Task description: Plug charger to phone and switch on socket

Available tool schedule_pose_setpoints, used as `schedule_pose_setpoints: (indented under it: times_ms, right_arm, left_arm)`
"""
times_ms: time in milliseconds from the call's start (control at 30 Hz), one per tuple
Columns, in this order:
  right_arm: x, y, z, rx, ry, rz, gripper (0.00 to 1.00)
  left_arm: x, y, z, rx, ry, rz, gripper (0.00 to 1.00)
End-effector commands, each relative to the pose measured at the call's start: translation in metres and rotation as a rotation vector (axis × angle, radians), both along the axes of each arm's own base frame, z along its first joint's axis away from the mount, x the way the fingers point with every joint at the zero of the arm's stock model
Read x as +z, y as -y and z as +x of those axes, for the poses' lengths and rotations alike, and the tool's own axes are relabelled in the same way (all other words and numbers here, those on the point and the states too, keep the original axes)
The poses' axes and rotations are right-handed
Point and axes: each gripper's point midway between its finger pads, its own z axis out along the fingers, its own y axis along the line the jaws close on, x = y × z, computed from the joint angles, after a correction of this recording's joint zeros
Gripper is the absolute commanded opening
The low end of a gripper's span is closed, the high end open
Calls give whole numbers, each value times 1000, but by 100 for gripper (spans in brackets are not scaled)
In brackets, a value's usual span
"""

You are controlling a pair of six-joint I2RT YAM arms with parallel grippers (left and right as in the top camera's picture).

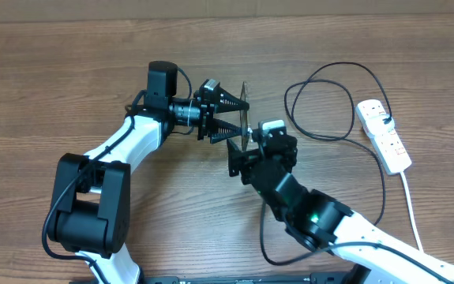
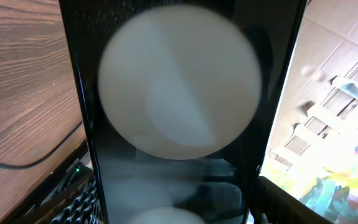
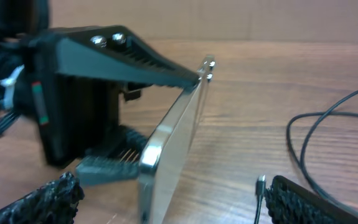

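Right gripper (image 1: 241,151): nearest the base, jaws spread wide with nothing pinched between them, facing the phone's lower end
Connector (image 3: 261,182): a small pale-tipped plug on a thin lead, just beside the inner face of one right finger; I cannot tell whether it touches the pad, and it is not clamped
Phone (image 3: 172,137): off the table (image 1: 53,63), standing on edge at the middle of the scene, glossy face turned to the left wrist camera and mirroring a round lamp; its port is not visible in any view
Left gripper (image 1: 238,114): closed on the phone, one finger on each long side edge
Charger (image 1: 318,136): the black cable lies in a loose loop on the table beyond the phone, towards the right, and runs back under the right arm
Socket (image 1: 383,136): far right, well apart from both grippers, lying flat with its white cord (image 1: 410,205) trailing towards the base; its switch state is too small to read
Risk, plug: with the connector unclamped, a push at the port would likely skid off or drop it
Risk, phone: held only by its thin edges, it may pivot or slip if the plug presses off-centre
Risk, cable: the loop may catch on the right arm and drag the plug off line
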Motion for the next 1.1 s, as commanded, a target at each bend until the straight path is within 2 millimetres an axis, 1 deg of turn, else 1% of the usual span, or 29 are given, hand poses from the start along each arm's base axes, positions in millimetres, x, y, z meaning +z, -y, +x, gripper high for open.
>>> schedule_pose_setpoints:
  times_ms: [0,133,233,333,400,667,767,933,1067]
  right_arm:
    - [10,4,12,-81,54,-2,93]
    - [8,-4,18,-81,70,16,87]
    - [3,-9,22,-80,71,18,77]
    - [-3,-11,23,-80,65,11,70]
    - [-3,-11,23,-80,65,10,65]
    - [-2,-15,23,-62,63,24,53]
    - [-1,-17,23,-54,60,29,45]
    - [0,-17,23,-54,61,30,43]
    - [0,-17,23,-54,62,30,37]
  left_arm:
    - [4,4,-5,-37,-1,-26,29]
    - [4,4,-5,-37,-1,-26,29]
    - [4,4,-5,-37,-1,-26,29]
    - [4,4,-5,-37,-1,-26,29]
    - [4,4,-5,-37,-1,-25,29]
    - [4,4,-4,-36,-1,-25,30]
    - [3,4,-4,-35,0,-23,30]
    - [3,4,-4,-34,0,-23,30]
    - [3,4,-4,-34,0,-23,31]
